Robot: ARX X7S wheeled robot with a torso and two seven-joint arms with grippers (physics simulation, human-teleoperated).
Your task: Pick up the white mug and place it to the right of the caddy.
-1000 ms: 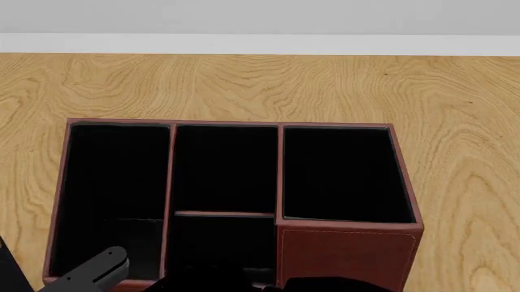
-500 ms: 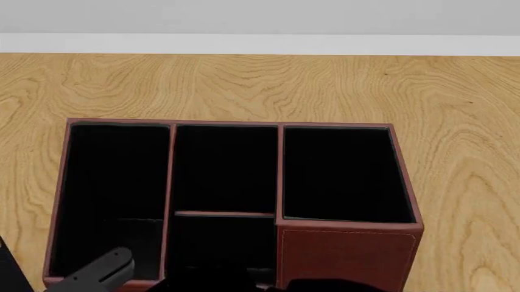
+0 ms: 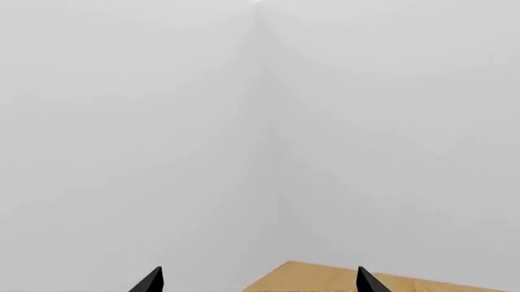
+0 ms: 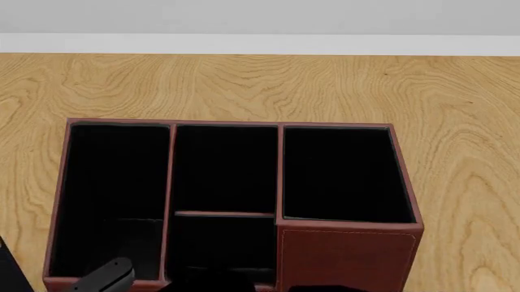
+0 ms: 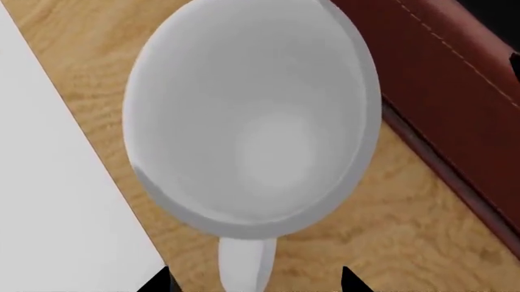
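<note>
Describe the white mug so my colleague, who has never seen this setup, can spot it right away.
Start at the wooden table and find the big reddish-brown stitched caddy. The white mug stands upright on the wood close beside the caddy's outer wall, apart from it, seen from above in the right wrist view. It is plain glossy white, wide-mouthed and empty, with one loop handle.

white mug (image 5: 252, 121) upright, empty, beside caddy (image 4: 345, 255) wall near table edge; caddy compartments black-lined, empty.
</note>
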